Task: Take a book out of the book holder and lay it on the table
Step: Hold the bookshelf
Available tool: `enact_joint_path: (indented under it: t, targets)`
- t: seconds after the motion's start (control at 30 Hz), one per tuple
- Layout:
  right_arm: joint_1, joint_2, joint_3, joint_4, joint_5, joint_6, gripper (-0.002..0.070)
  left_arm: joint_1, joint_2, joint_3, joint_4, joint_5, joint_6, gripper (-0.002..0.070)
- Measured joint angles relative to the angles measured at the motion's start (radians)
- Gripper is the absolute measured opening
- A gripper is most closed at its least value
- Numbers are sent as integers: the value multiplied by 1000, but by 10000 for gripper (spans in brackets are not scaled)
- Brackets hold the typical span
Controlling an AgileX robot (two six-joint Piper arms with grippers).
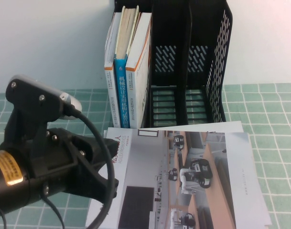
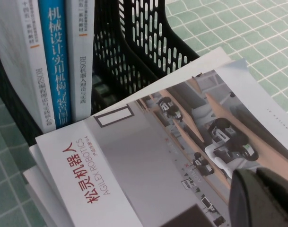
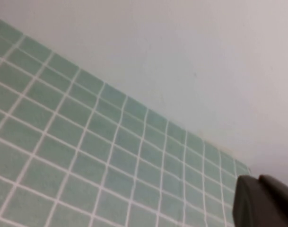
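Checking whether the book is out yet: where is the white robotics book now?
High view: the white book lies flat on the table in front of the holder, with the left gripper over its near-left part.

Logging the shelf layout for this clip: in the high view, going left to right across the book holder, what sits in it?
White book with orange band → blue book → white-and-orange book → empty middle compartment → empty right compartment. The left gripper hovers over the brochure; the right gripper is parked over bare table.
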State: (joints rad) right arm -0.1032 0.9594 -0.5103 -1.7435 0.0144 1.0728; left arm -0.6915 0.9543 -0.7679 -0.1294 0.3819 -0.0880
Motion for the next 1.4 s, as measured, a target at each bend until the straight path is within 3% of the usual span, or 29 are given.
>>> enact_joint_path:
  t: [0.13, 0.27, 0.53, 0.63, 0.83, 0.97, 1.03, 1.17, 1.4]
  targets:
    - [0, 37, 32, 96, 170, -80, -2, 0, 0, 0, 0, 2, 0, -3]
    - [0, 65, 32, 393, 286, -355, -2, 0, 0, 0, 0, 26, 0, -3]
    - [0, 64, 21, 1507, 453, -1254, -2, -1, 2, 0, -24, 26, -3, -3]
    - [0, 12, 21, 1920, 450, -1584, -2, -1, 18, 0, -68, -18, -17, -3]
    - [52, -137, 20, 2804, 397, -2411, -2, -1, 116, -11, -99, -142, -69, -3]
    - [96, -177, 19, 3224, 401, -2822, -2, -1, 212, -67, -100, -158, -98, -3]
    - [120, -176, 17, 3352, 408, -2947, -2, -1, 252, -106, -100, -159, -103, -3]
    - [171, -155, 17, 3424, 452, -3068, -2, 23, 322, -205, -71, -158, -103, -3]
    - [264, -70, 15, 3433, 568, -3142, -2, 170, 347, -343, -53, 4, -105, -3]
